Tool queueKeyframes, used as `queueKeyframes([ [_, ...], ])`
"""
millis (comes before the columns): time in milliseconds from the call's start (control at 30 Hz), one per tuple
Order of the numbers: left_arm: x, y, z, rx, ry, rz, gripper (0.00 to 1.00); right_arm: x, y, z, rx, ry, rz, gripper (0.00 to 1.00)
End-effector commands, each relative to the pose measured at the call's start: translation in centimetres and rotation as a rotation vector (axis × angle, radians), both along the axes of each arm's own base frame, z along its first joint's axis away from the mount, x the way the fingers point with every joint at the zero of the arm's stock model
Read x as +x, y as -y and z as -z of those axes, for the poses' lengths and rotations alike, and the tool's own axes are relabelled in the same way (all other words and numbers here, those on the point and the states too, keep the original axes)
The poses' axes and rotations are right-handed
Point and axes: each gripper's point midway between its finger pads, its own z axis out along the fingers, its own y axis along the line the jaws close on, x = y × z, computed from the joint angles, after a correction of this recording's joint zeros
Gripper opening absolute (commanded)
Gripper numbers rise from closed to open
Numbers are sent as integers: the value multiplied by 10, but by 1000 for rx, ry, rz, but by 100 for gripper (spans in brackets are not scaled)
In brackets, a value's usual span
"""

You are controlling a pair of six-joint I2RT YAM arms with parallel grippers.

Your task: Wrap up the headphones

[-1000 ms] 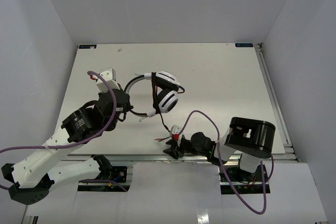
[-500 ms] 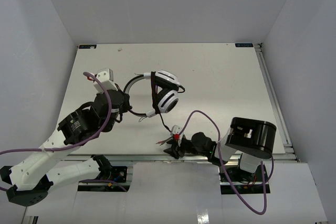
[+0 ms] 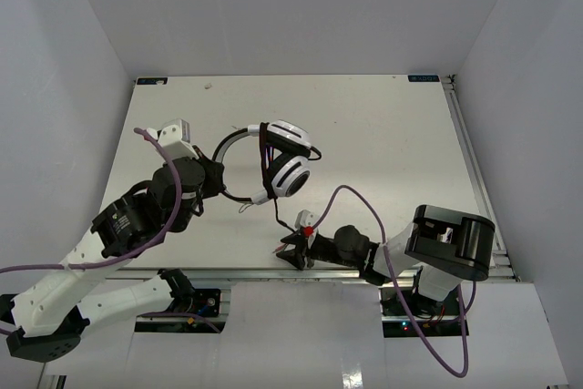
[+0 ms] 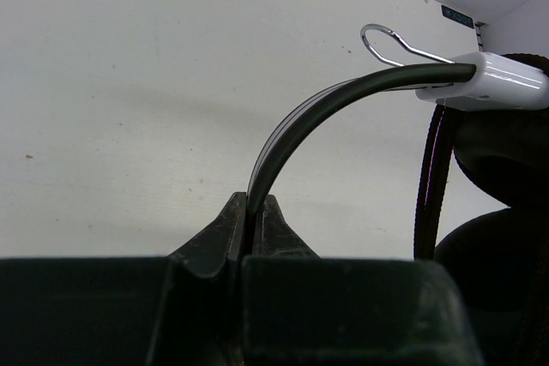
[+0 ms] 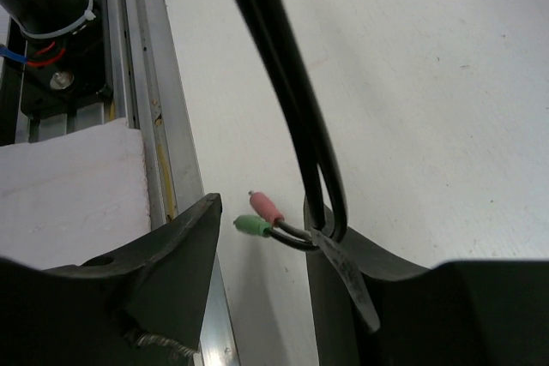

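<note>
Top external view: the headphones hang above the table left of centre, cups together, headband arching leftward; the left gripper is clamped tight on that headband, judged to anchor the set while cord is wound; the right gripper, near the front edge, stands wide apart; the doubled cord hooks over one finger rather than being pinched, presumably so it can slide; pink and green plugs lie between the jaws.
</note>
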Motion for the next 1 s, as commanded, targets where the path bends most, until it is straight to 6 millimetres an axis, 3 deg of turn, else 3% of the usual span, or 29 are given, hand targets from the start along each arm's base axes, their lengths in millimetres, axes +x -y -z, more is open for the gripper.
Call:
queueKeyframes([
  [0, -1, 4, -38, -188, 88, -3, 0, -6, -8, -172, 632, 209, -40, 48],
  [133, -2, 5, -38, -199, 90, 3, 0, -7, -11, -180, 656, 200, -53, 41],
  [300, -5, 9, -41, -220, 91, 31, 0, 2, -13, -181, 661, 183, -8, 8],
  [400, -9, 13, -44, -237, 91, 66, 0, 10, -10, -176, 648, 183, 37, 8],
  [567, -12, 14, -49, -215, 100, 103, 0, 35, 11, -169, 626, 190, 171, 8],
  [667, -6, -5, -51, -158, 106, 7, 0, 46, 34, -171, 633, 194, 222, 8],
  [767, -3, -21, -60, -133, 123, -66, 0, 44, 51, -172, 642, 193, 237, 8],
  [967, 7, -39, -75, -76, 158, -187, 0, 39, 58, -165, 623, 189, 228, 8],
])
